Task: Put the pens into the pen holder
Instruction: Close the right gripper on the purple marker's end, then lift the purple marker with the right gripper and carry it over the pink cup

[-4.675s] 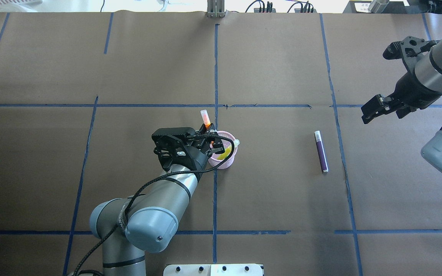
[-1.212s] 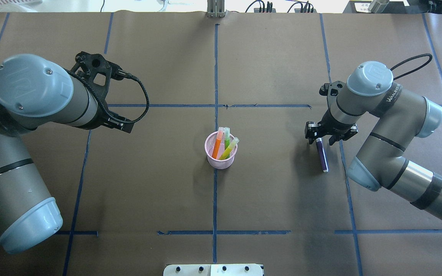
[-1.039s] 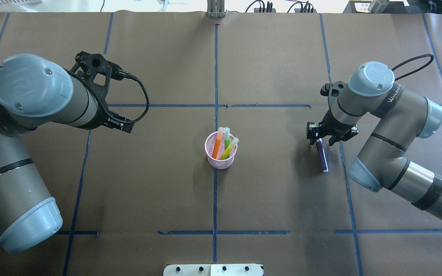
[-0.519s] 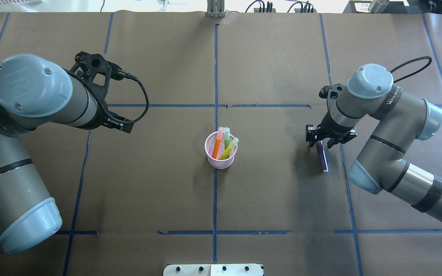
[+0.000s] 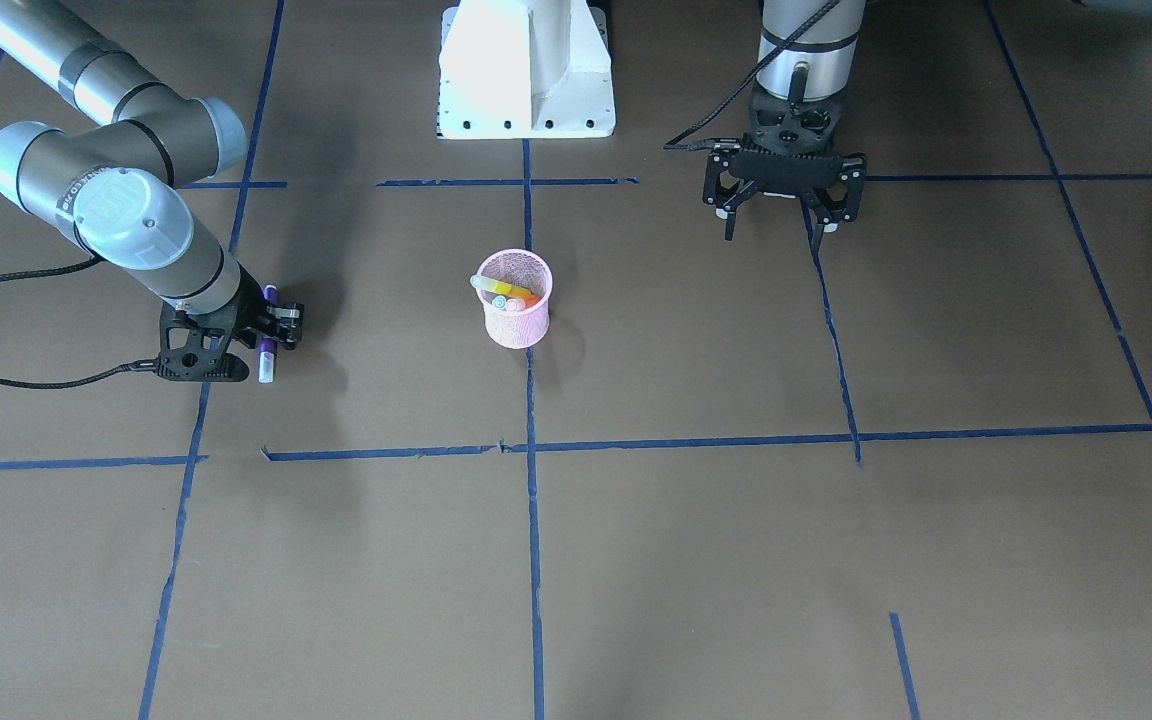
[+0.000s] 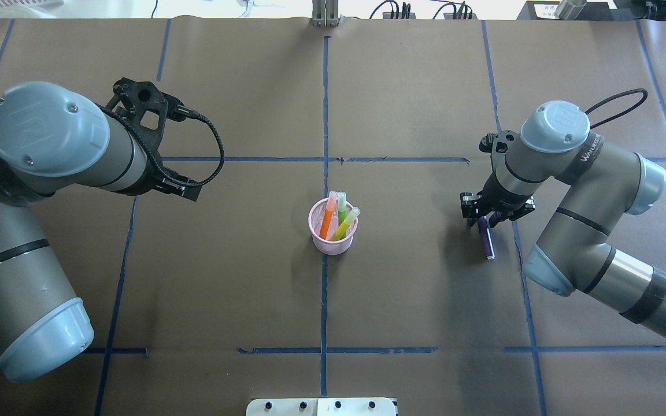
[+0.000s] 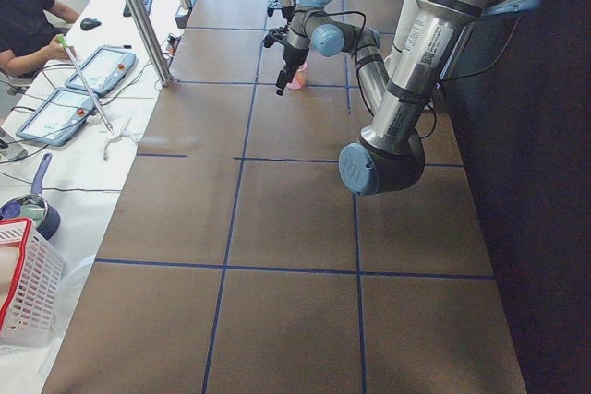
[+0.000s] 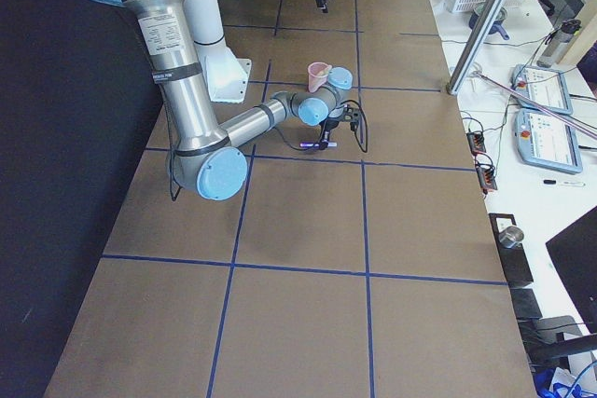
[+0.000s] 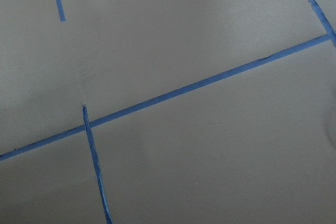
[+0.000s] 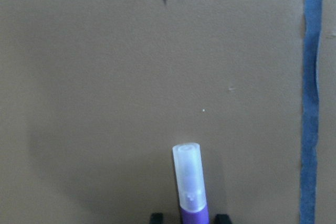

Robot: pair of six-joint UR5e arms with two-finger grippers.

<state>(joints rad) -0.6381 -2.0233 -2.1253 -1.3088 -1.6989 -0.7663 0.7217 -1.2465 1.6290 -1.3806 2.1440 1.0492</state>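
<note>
The pink mesh pen holder (image 6: pixel 314 226) stands upright at the table's middle, also in the front view (image 5: pixel 516 325). An orange pen (image 6: pixel 326 222), a green pen (image 6: pixel 342 211) and a yellow-green pen (image 6: pixel 348 223) stand in it. The purple pen (image 6: pixel 488 245) lies flat to its right, to its left in the front view (image 5: pixel 264 364). My right gripper (image 6: pixel 486 218) is low over its pale cap end, open, with a finger on each side. In the right wrist view the pen (image 10: pixel 190 187) lies between both fingertips with small gaps. My left gripper (image 5: pixel 778 230) is open and empty, off to the left.
The white robot base (image 5: pixel 526 70) stands at the near table edge. Blue tape lines (image 6: pixel 325 115) cross the brown table cover. A desk with tablets (image 7: pixel 55 108) and a white basket (image 7: pixel 28 292) lies beyond the far edge.
My right gripper has come down, to the left and slightly back, over the purple pen's cap end. The pen has not moved. My left arm is still after leaving the orange pen in the holder.
</note>
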